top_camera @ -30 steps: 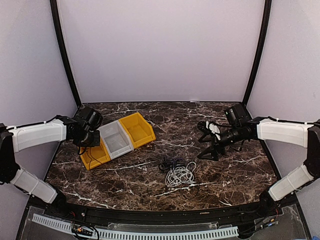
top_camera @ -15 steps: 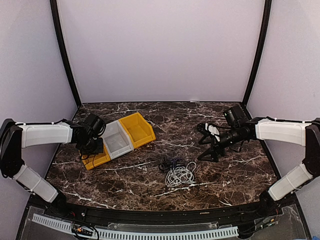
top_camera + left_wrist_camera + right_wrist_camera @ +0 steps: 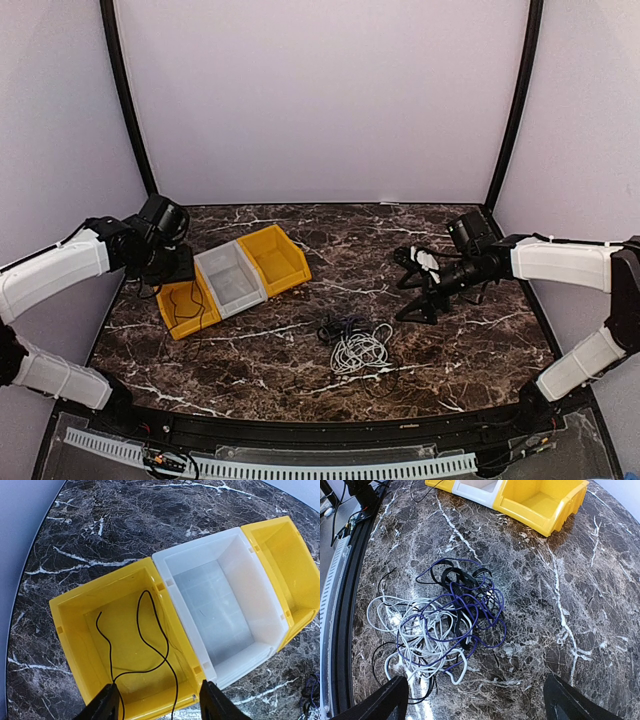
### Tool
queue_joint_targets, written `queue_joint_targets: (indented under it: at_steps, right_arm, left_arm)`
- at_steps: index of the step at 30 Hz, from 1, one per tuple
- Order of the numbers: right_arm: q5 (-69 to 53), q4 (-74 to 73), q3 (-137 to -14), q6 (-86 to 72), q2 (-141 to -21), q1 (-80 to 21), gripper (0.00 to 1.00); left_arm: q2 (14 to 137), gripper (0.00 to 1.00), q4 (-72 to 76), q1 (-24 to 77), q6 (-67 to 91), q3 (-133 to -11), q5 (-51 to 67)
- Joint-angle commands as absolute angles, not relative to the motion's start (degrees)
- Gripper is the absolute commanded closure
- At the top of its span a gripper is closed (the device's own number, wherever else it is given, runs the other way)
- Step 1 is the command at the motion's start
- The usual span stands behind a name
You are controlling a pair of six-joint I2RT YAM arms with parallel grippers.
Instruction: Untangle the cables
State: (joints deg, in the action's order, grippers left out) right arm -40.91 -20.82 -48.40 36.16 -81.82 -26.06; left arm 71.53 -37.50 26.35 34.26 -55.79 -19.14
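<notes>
Lying tangled on dark marble tabletop (image 3: 470, 340), cables (image 3: 355, 345) — both jaws apart, empty; pale walls (image 3: 320, 100).

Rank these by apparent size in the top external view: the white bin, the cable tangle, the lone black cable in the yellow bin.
1. white bin and cable tangle: look about alike, not ranked.
2. lone black cable: smallest.
</notes>
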Motion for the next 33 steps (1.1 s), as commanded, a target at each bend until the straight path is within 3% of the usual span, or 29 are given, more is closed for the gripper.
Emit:
queue_joint_targets:
  at_steps: [1,5,8,18,33]
  right_arm:
    - [-41.57,-21.03,-49.04,36.78,-82.12,-25.66,0.05]
    - [-41.66,-21.19,-49.20,36.90,-82.64,-25.66,0.05]
    - [-41.62,-21.35,-49.29,37.01,-83.03,-25.65,0.05]
    - [-42.01,-21.85,-49.72,36.71,-83.93,-25.70,0.05]
    - [-41.57,-21.96,-49.92,36.68,-84.58,-25.75,0.05]
  left_arm:
    - [67.08,0.45,-44.27,26.22,33.01,-56.19,-11.80]
    - [65.77,0.54,-45.34,26.84,31.52,-54.04,-2.34]
    - [65.79,0.56,-47.03,30.43,31.66,-52.60,-1.59]
    - [72.79,0.47,-46.34,41.84,40.08,-45.42,-11.96]
    - [79.44,0.66,-38.12,42.89,39.68,-41.63,-16.43]
